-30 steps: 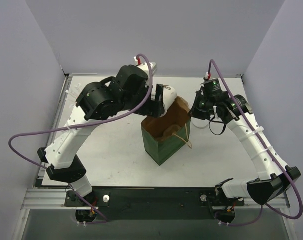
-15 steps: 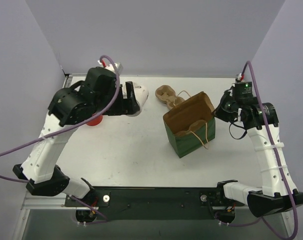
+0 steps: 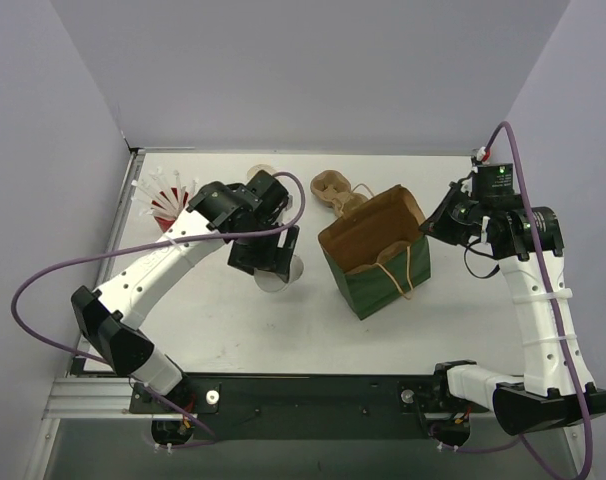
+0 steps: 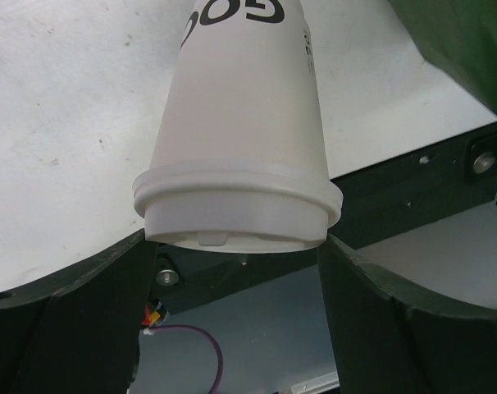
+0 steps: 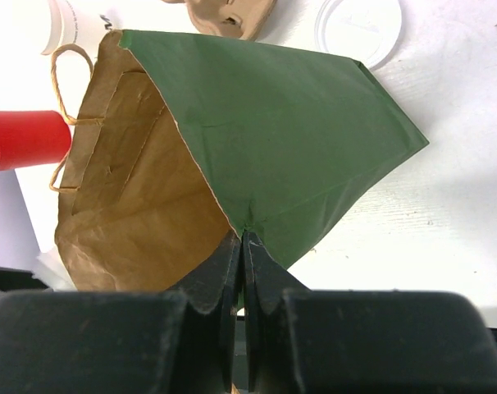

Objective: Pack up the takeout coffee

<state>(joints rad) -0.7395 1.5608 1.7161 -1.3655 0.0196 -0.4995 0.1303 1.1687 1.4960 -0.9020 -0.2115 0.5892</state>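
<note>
The takeout coffee (image 4: 240, 123) is a white paper cup with dark print and a white rim. My left gripper (image 4: 236, 246) is shut on it at the rim, one finger on each side, with the cup's body reaching out past the fingertips. In the top view the left gripper (image 3: 273, 262) holds the cup (image 3: 283, 276) above the table, left of the green paper bag (image 3: 375, 258). The bag stands open with its brown inside showing. My right gripper (image 5: 243, 240) is shut on the bag's (image 5: 281, 139) rim; in the top view the right gripper (image 3: 433, 222) is at the bag's right corner.
The brown pulp carrier (image 3: 335, 190) lies behind the bag. A red cup of white straws (image 3: 168, 200) stands at the back left. A flat white lid (image 5: 359, 29) lies near the carrier. One of the bag's twine handles (image 3: 398, 275) hangs over its front rim.
My left gripper has carried the cup away from the bag's mouth, out to the left, then down to the bag's front left. My right gripper has pulled the bag to the right.
</note>
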